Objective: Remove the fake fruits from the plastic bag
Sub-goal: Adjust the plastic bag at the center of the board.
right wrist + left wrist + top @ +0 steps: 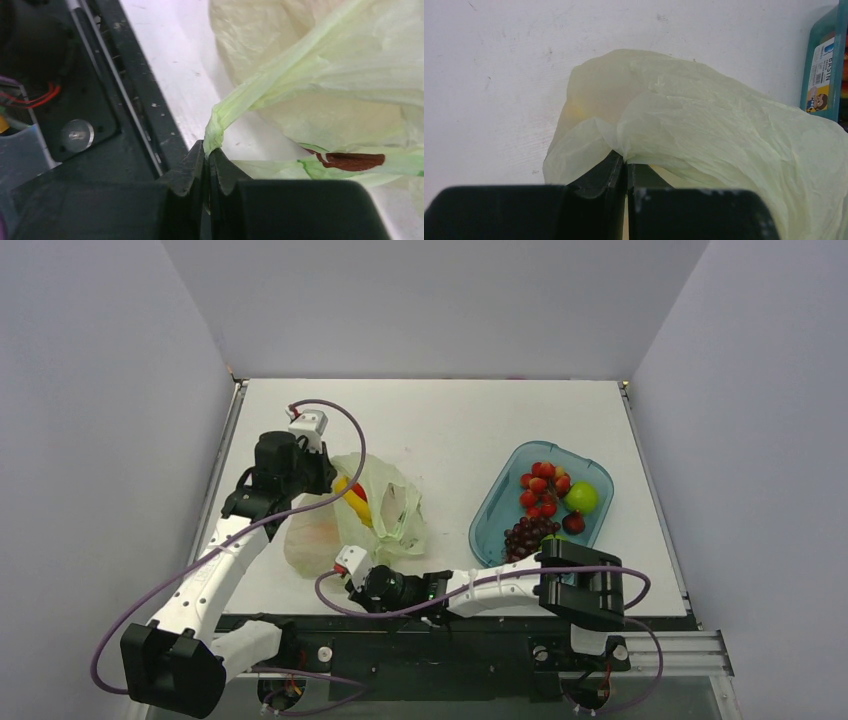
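The plastic bag [385, 520] lies crumpled left of the table's middle, pale green and translucent. Through its open top show a yellow banana [350, 500] and a red fruit [360, 490]; the other fake fruits are hidden. My left gripper [325, 478] is at the bag's far left side, shut on a fold of the plastic bag [704, 115] that bunches at the left gripper [625, 161]. My right gripper [362, 578] is at the near edge, and in the right wrist view the right gripper [209, 151] is shut on a twisted loop handle [260, 85], pulled taut.
A blue tray [497, 502] stands to the right with a dark grape bunch [525, 537], a small red cluster [540, 488] and a green fruit [582, 497]. The table's black front rail [115, 100] runs just beside the right gripper. Grey walls close in both sides.
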You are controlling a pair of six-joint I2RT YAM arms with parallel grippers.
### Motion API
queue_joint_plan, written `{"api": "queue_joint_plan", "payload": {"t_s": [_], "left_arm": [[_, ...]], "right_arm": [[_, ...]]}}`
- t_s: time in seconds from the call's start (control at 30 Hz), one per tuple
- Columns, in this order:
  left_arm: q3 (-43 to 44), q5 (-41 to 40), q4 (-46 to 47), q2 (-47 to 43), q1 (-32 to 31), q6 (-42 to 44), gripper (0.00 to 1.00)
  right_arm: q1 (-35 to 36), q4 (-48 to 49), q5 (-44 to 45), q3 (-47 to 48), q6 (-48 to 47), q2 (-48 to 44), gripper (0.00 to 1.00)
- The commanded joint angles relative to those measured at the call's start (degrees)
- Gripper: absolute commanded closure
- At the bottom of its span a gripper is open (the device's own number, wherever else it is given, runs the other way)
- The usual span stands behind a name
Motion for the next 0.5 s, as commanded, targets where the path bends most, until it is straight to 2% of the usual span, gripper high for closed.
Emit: {"api": "queue_joint_plan", "payload": {"t_s": [0.0, 0.1, 0.27, 0.3, 0.37, 0.47], "left_arm": [[1.42, 1.97, 6.01, -0.84, 0.59, -0.37, 1.00], [1.40, 1.81, 6.06, -1.08, 0.65, -0.09, 1.00], [1.04, 1.32, 6.36, -1.94, 0.61, 0.38, 1.00], [0.99, 1.48, 6.41, -1.98, 0.58, 0.57, 1.00], [1.05, 1.64, 6.36, -2.01, 0.51, 0.79, 1.00], [1.09, 1.76, 6.20, -2.12, 0.42, 1.25, 1.00]], "right_arm": [[-1.17, 3.55, -2.31, 3.67, 1.78, -1.86, 0.91], [-1.31, 2.79, -1.16, 2.04, 2.48, -4.72, 0.71], [-1.93, 1.95, 1.15, -5.72, 5.50, -16.30, 0.44], [-2.17, 1.29, 1.81, -6.39, 5.81, -19.62, 0.32], [-2.61, -2.57, 2.63, -7.99, 6.97, -24.41, 0.24], [-3.74, -8.34, 5.15, -7.88, 9.30, -29.60, 0.19]]}}
